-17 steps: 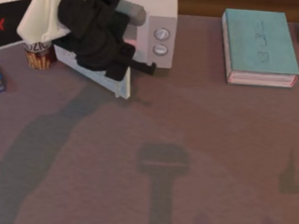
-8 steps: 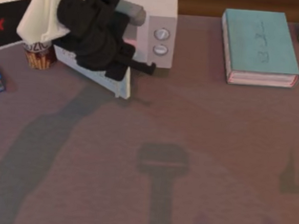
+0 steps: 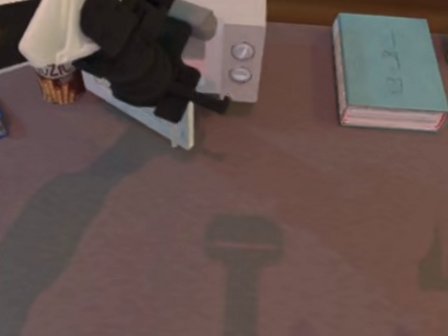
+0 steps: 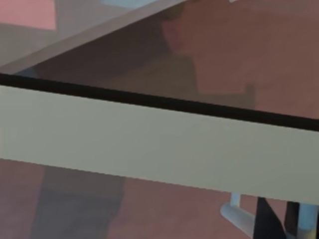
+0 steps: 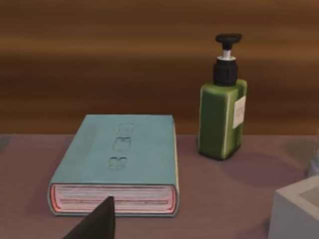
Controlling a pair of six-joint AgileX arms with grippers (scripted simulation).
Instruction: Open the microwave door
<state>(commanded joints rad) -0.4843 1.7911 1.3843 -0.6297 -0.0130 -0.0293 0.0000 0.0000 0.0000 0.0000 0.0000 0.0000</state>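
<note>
Left pincer, grip state indeterminable, at the free edge of the half-open microwave door, far left of the desk.

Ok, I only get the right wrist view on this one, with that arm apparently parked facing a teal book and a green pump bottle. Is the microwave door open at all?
Observer: Yes. In the top view the microwave door stands swung out at an angle from the microwave, and the pinkish interior shows in the gap.
Operator: Which arm is on it?
Observer: The left one. The left gripper sits at the door's free edge, just below the knob panel.
Operator: Anything close to the door?
Observer: A brown printed cup stands by its hinge end, at the table's left; I cannot tell whether they touch.
</note>
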